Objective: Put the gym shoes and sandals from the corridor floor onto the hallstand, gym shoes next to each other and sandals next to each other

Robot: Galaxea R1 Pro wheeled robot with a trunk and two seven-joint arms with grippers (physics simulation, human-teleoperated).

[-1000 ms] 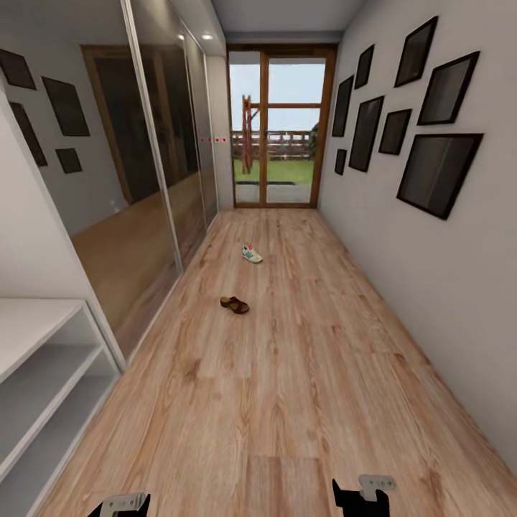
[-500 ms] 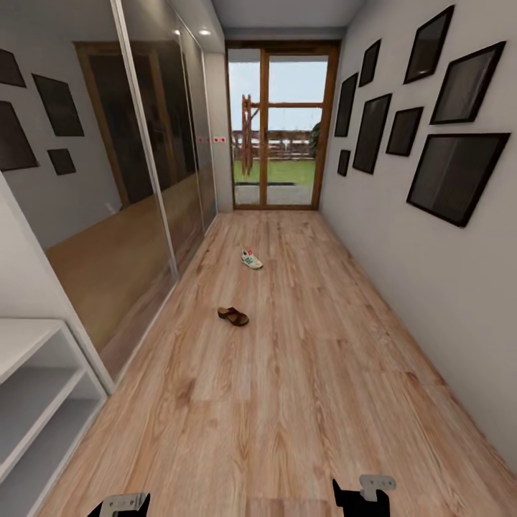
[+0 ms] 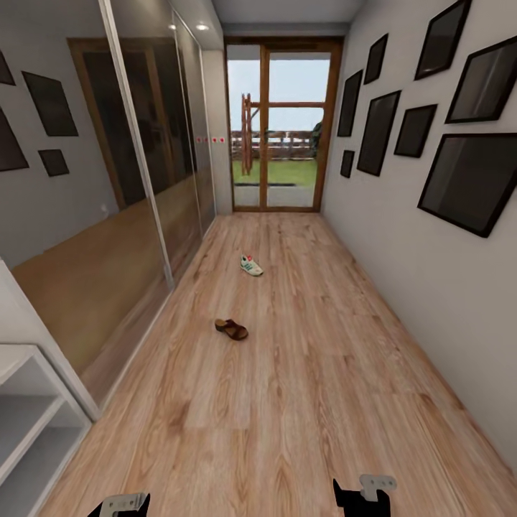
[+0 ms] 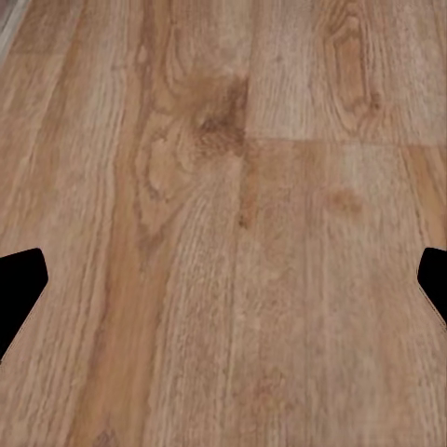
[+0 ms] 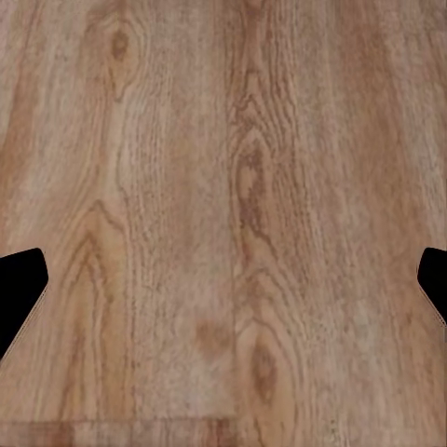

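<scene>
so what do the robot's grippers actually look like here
In the head view, the left gripper and right gripper show as black angular bodies with light grey perforated brackets. In the wrist views, the fingertips are plain matte black wedges. No cables or markings visible.

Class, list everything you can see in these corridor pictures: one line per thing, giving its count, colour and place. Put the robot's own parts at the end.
gym shoe: one, white with green stripes, on the floor midway down the corridor.
sandal: one, dark reddish-brown, on the floor, nearer the robot than the gym shoe.
corridor floor: one, light brown wood planks.
hallstand: one, light grey, low on the left, shelves bare.
mirrored doors: along the left wall.
glass door: one, brown frame, far end.
picture frames: several, black, on the right wall.
left claw: black fingertips wide apart, over bare floor.
right claw: the same, empty.
</scene>
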